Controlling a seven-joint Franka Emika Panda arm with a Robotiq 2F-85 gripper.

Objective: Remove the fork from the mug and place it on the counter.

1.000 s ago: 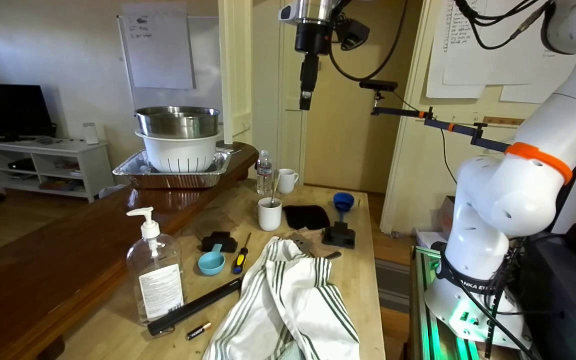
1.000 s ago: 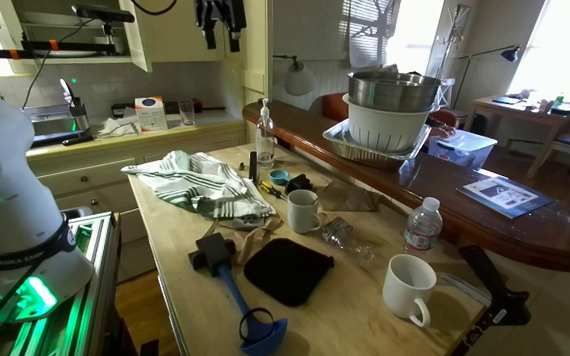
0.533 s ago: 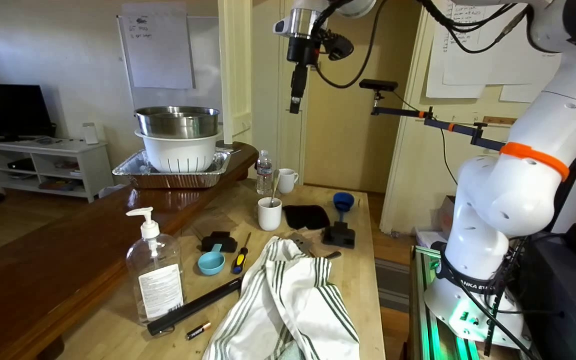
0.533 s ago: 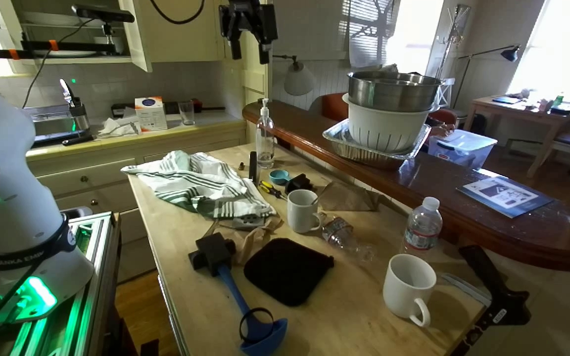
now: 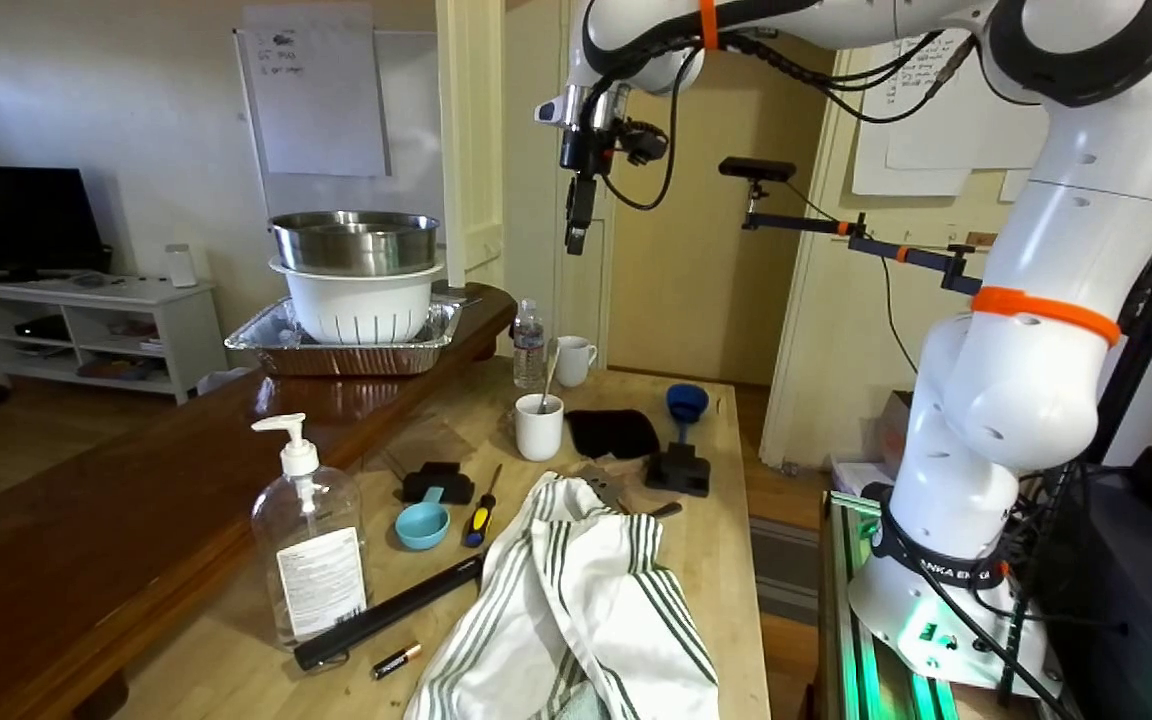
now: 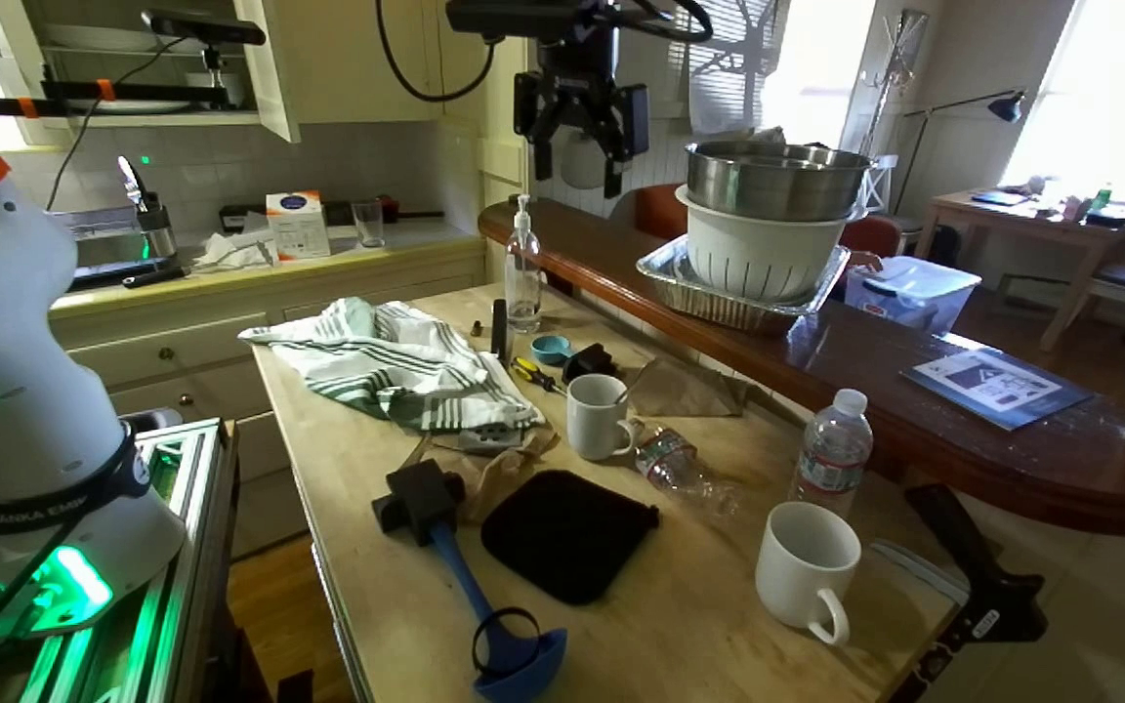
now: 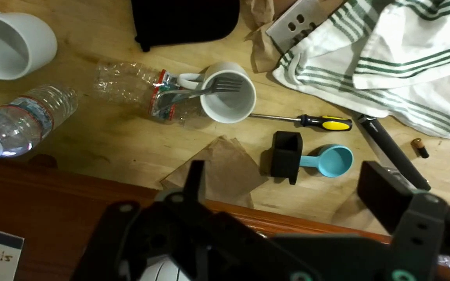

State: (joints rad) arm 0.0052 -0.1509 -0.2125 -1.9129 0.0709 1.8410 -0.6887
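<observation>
The fork [image 7: 225, 84] stands leaning in a white mug [image 7: 231, 113]. Its tines are over the mug's opening and its handle sticks out past the rim on the mug's handle side. In an exterior view the fork [image 5: 550, 370] rises from the mug [image 5: 539, 435]; in an exterior view the mug [image 6: 594, 422] hides most of it. The counter [image 7: 108, 142] is the light wooden worktop under the mug. My gripper [image 7: 281, 171] is open and empty, fingers pointing down. It also shows in both exterior views [image 5: 576, 240] [image 6: 578, 184], high above the worktop and apart from the mug.
A dark wooden bar [image 6: 875, 400] runs along the counter, bearing a foil tray with stacked bowls [image 6: 768, 234]. A lying bottle [image 7: 127, 82] is beside the fork mug. An upright bottle [image 7: 33, 121], a second mug [image 7: 41, 43], a black pad [image 7: 186, 19] and a towel [image 7: 404, 58] are around.
My gripper has moved lower and to the left in an exterior view, and lower and to the right in an exterior view. The objects on the counter have not moved.
</observation>
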